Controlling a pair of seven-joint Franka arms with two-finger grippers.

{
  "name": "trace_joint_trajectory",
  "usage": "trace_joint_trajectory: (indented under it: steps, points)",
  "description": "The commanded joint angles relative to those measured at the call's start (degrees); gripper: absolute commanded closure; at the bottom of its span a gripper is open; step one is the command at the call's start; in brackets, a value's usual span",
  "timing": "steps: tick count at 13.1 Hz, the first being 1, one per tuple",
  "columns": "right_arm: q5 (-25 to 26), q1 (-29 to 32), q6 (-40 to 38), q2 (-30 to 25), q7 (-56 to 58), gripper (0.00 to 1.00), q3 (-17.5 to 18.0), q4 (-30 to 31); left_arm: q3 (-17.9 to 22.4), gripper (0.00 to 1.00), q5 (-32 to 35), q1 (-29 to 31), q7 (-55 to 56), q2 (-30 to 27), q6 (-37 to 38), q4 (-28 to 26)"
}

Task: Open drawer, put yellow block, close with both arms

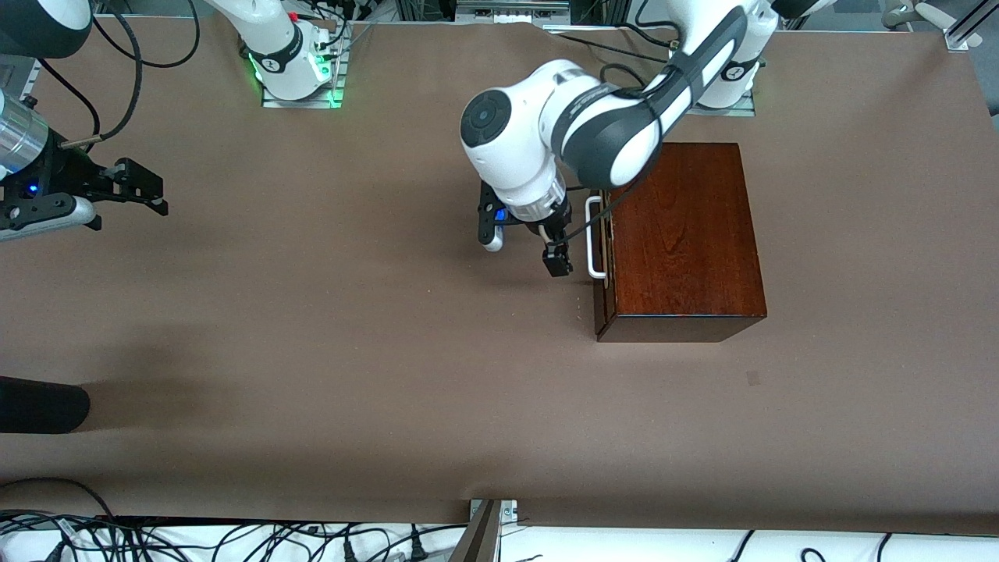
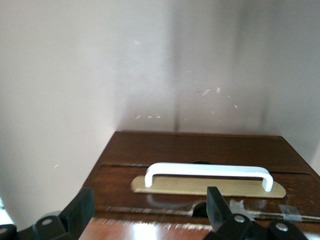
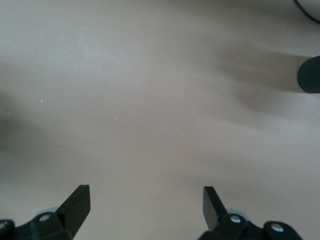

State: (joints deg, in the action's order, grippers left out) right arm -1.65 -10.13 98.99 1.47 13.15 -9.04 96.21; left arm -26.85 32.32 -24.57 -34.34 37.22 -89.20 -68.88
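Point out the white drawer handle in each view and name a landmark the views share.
Front view: handle on the drawer front, beside the left gripper.
Left wrist view: handle centred, ahead of the open fingers.
Right wrist view: not in it.
Shared landmark: the dark wooden box.

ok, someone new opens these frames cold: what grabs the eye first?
The dark mahogany box at the left arm's end of the table, its drawer shut. The left gripper hangs open in front of the drawer's white handle, not touching it. The right gripper waits open over bare table at the right arm's end.
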Motion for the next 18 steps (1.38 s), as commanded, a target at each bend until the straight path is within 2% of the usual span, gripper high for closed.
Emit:
trace_joint_trajectory:
  steps: [1, 5, 8, 9, 11, 12, 13, 15, 18]
  points:
    - [-0.29, 0.11, -0.64, 0.20, 0.47, 0.00, 0.25, -1.03, 0.05, 0.00, -1.56, 3.89, 2.34, -2.50, 3.41, 3.04]
    - [-0.29, 0.11, -0.72, 0.20, 0.47, 0.00, 0.25, -1.03, 0.57, 0.00, -9.01, 13.38, 2.78, -6.27, 3.68, 5.59]
    - [-0.20, 0.11, -0.64, 0.20, 0.56, 0.00, 0.25, -1.03, 0.22, 0.00, -11.92, 18.92, 5.41, -7.42, 5.35, 6.64]
    - [-0.20, 0.11, -0.64, 0.20, 0.56, 0.00, 0.25, -1.03, 1.62, 0.00, -14.19, 19.99, 6.90, -8.64, 5.18, 7.17]
    - [-0.20, 0.11, -0.64, 0.11, 0.56, 0.00, 0.34, -1.03, 9.32, 0.00, -21.82, 19.13, 10.94, -13.11, 4.74, 3.51]
    - [-0.11, 0.02, -0.64, 0.11, 0.56, 0.00, 0.42, -1.03, 14.41, 0.00, -25.95, 18.16, 13.74, -16.97, 2.82, -1.13]
    - [0.33, 0.02, -0.64, 0.11, 0.56, 0.00, 0.43, -1.03, 17.77, 0.00, -29.91, 17.89, 16.03, -20.05, -0.68, -4.83]
    - [1.12, -0.24, -0.46, 0.11, 0.47, 0.00, 0.51, -1.11, 24.27, 0.00, -35.47, 17.89, 16.84, -25.59, -2.21, -11.69]
    - [0.77, -0.24, -0.37, 0.90, -0.15, 0.00, 0.43, -2.69, 28.07, 0.00, -35.49, 18.06, 18.50, -31.66, -3.17, -17.94]
